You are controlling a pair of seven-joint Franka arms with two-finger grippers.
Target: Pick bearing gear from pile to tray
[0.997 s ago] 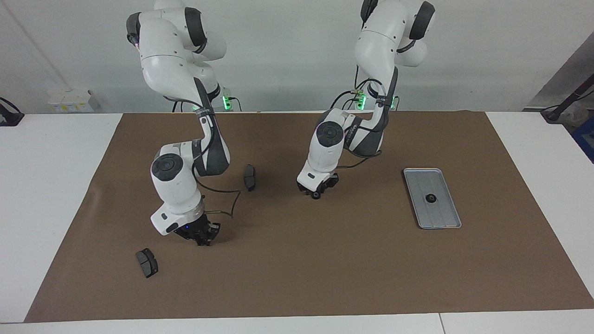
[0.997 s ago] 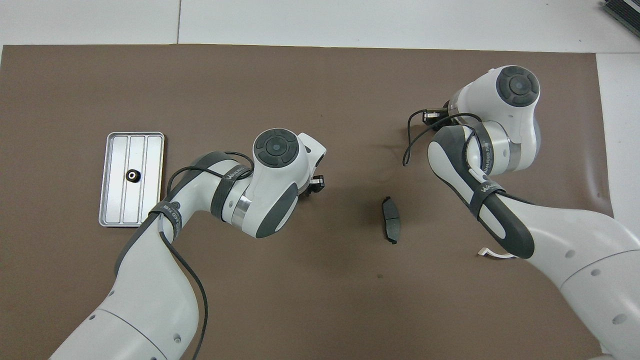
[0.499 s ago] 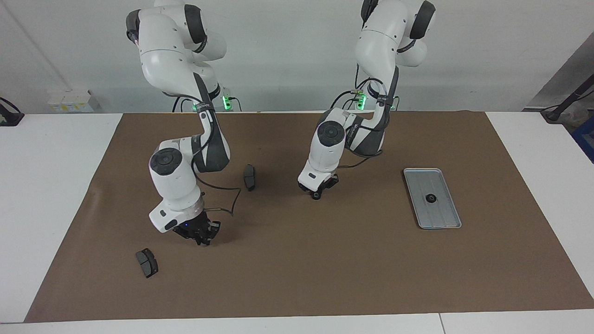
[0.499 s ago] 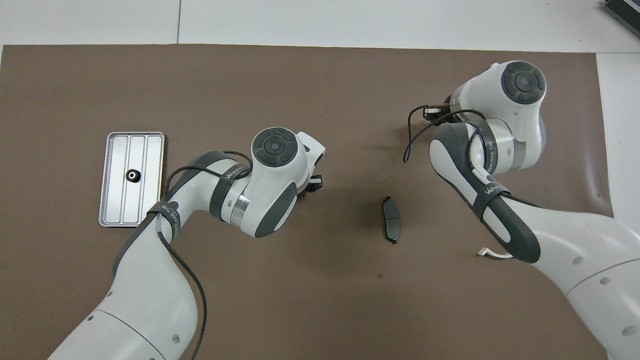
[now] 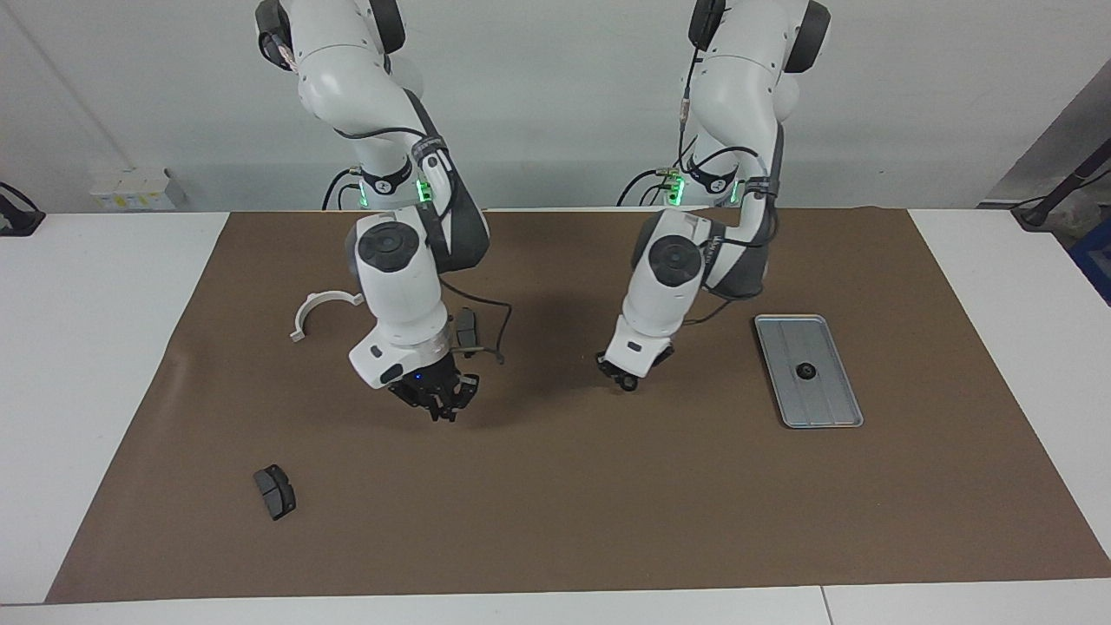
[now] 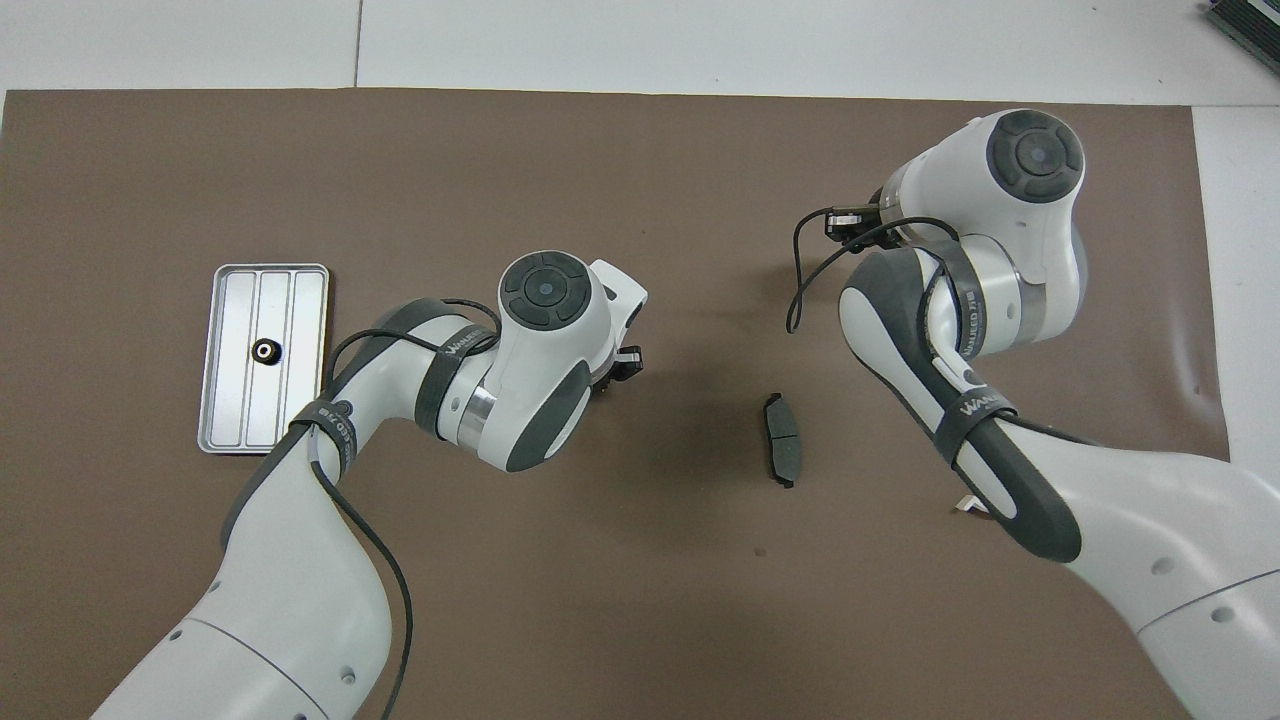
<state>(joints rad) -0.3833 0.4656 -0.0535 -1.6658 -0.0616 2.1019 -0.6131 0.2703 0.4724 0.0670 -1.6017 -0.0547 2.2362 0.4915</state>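
1. White table (image 5: 87, 347) under a brown mat (image 5: 555, 521), with a pale wall at the robots' end; everything below is placed from the tray (image 5: 829, 401), which lies on the mat toward the left arm's end.
2. Pad (image 5: 274, 491): a dark grey brake pad flat on the mat, well apart from the tray toward the right arm's end and farther from the robots than the tray.
3. Bracket (image 5: 323, 311): a white half-ring on the mat, also well apart from the tray toward the right arm's end, about level with the tray's nearer end.
4. Right gripper (image 5: 441, 413): hangs over bare mat, well apart from the tray and between it and the bracket. Its jaws are nearly together.
5. Second pad (image 5: 467, 328): lies just beside the right arm's wrist, partly hidden by it in the facing view, about level with the tray's nearer end.
6. Left gripper (image 5: 627, 380): hangs low over the mat near the tray, on the side toward the right arm. Its jaws are clamped on a small black round gear (image 5: 629, 383), which sits at the fingertips, clear of the tray.
7. Tray: silver-grey, ridged lengthwise, long side running away from the robots. A second gear (image 5: 805, 371) rests on it near the middle.
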